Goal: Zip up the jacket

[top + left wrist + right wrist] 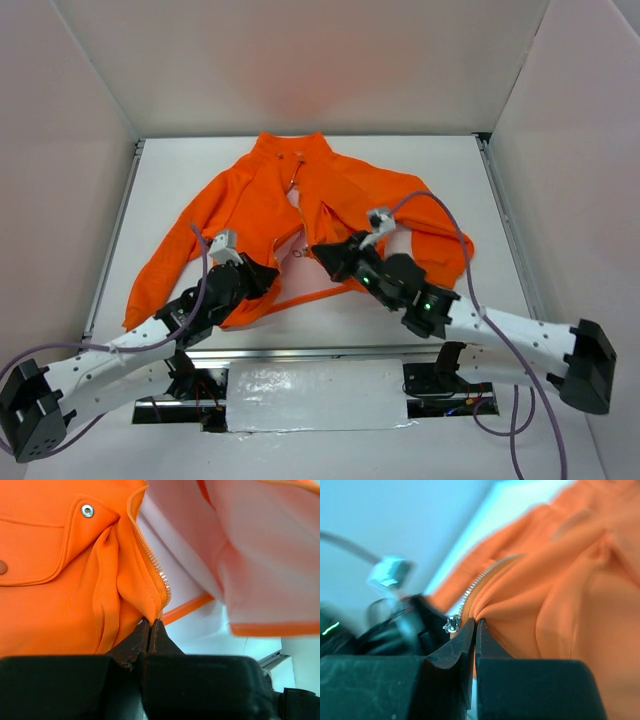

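Jacket (pixel 300 195) lies flat on the white surface (pixel 455 170), collar at the far side, sleeves spread out to either side, front open down the middle. Both hands are at the near end of the opening, close to the hem.

Left hand (pixel 266 273) is on the jacket's left-side front panel – fingers together, clamped on the orange fabric right at the bottom end of the zipper teeth (pixel 155 565). In the left wrist view the fabric bunches into a fold just above the fingertips (pixel 142 635), and the teeth run up and away from the pinch. A chest pocket flap with a metal snap (pixel 87 511) sits up-left of the grip. To the right the other panel shows its pale lining (pixel 260 555) with an orange edge, apart from the left hand.

Right hand (pixel 326 256) is on the opposite front panel – fingers together, clamped on the fabric edge beside that side's zipper. In the right wrist view the metal slider (pixel 452 625) sits just beside the fingertips, on their left; touching or not, cannot tell. Background there is blurred.

The two hands are near each other but apart, with the jacket's pale lining showing between the panels.
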Available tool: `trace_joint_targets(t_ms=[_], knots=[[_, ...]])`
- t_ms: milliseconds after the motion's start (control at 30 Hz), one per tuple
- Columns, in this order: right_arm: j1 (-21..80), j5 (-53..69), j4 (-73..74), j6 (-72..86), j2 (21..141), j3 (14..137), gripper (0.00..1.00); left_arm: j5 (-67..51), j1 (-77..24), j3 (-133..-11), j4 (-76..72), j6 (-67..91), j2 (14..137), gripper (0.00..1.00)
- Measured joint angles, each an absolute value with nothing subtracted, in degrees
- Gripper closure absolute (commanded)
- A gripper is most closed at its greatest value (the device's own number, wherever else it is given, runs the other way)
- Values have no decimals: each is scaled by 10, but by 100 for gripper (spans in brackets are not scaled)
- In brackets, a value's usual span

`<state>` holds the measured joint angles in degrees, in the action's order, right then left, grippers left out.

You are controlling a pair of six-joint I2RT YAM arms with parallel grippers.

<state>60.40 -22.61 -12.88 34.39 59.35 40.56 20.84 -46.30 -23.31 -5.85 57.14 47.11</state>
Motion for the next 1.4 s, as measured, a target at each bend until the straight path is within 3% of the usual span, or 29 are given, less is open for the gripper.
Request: trace_joint_targets(t_ms=[167,400,800,1400], knots=[[538,-110,-316,300,470,216,100,226,-463,-233,-29,571,418,100],[523,-35,-414,300,601,137,100,239,-463,-232,-5,568,400,100],[526,-27,-408,353,586,155,100,147,-463,-200,-107,507,376,100],[613,-172,-329,494,631,172,100,113,-464,-118,-306,545,441,100]])
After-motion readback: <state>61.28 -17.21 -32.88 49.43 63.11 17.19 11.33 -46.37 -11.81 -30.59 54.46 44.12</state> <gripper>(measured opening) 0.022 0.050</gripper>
